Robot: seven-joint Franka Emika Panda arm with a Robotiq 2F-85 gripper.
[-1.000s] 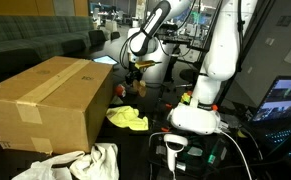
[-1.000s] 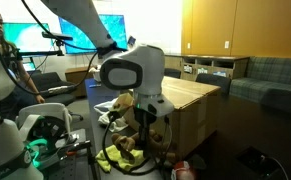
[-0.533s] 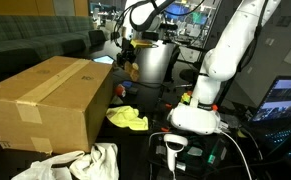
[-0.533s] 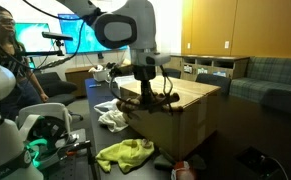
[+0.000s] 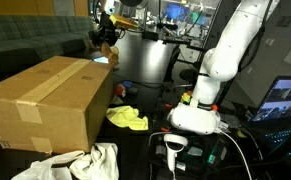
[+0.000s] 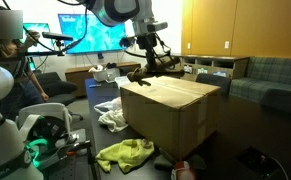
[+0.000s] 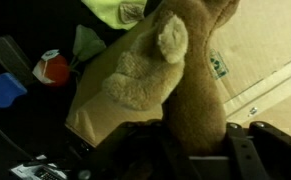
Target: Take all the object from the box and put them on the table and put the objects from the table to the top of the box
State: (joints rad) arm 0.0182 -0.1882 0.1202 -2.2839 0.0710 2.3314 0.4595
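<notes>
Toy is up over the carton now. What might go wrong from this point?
The brown plush toy hangs just above the large brown cardboard box, seemingly near its edge. Dropped there, it may roll off the top. Being soft plush, it might also slip out before it is placed.

Arm (image 5: 223,60) rises from its base and reaches far out overhead, wrist pointing down. Gripper (image 6: 152,62) hangs high, jaws closed tight on a brown plush toy (image 7: 175,70).
</notes>
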